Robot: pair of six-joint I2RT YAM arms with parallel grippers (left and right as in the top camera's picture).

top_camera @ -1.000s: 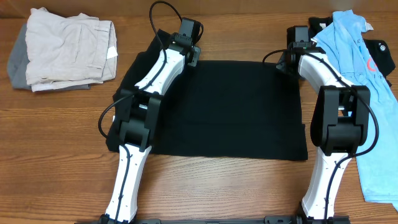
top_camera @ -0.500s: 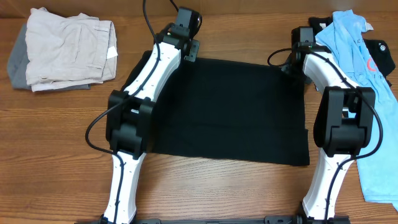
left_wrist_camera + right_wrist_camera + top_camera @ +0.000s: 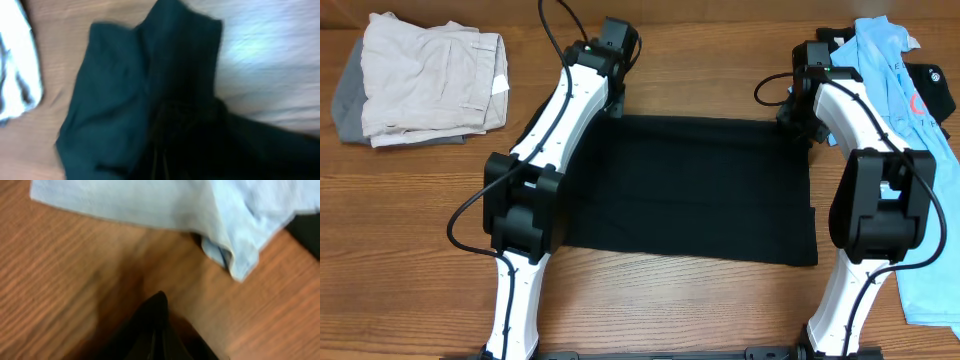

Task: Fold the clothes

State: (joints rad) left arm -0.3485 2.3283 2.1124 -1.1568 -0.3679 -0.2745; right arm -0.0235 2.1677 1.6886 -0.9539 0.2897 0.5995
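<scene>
Colleague: Where is the garment, and what are you holding?

Me: The large plain black fabric shirt [image 3: 690,190] lies spread flat in the middle of the wooden tabletop [image 3: 700,40]. My left end effector [image 3: 616,100] is pressed together on its upper-left corner. My right end effector [image 3: 801,120] is pinching the upper-right corner. The right wrist view, though blurred, shows a black peak of cloth drawn up at bottom centre.

Colleague: So how do you make this fold clean?

Me: I judge both corners should travel together and level toward the lower edge of the frame, so the top hem lands parallel on the bottom hem. I'd lift only enough to clear the cloth beneath, because going too high would let the middle sag and crease. The right side needs watching. The light blue fabric polo [image 3: 920,180] lies just beside that corner, and snagging it would spoil the fold. The beige folded garment [image 3: 425,80] at upper left is well apart, so it is no worry.
</scene>
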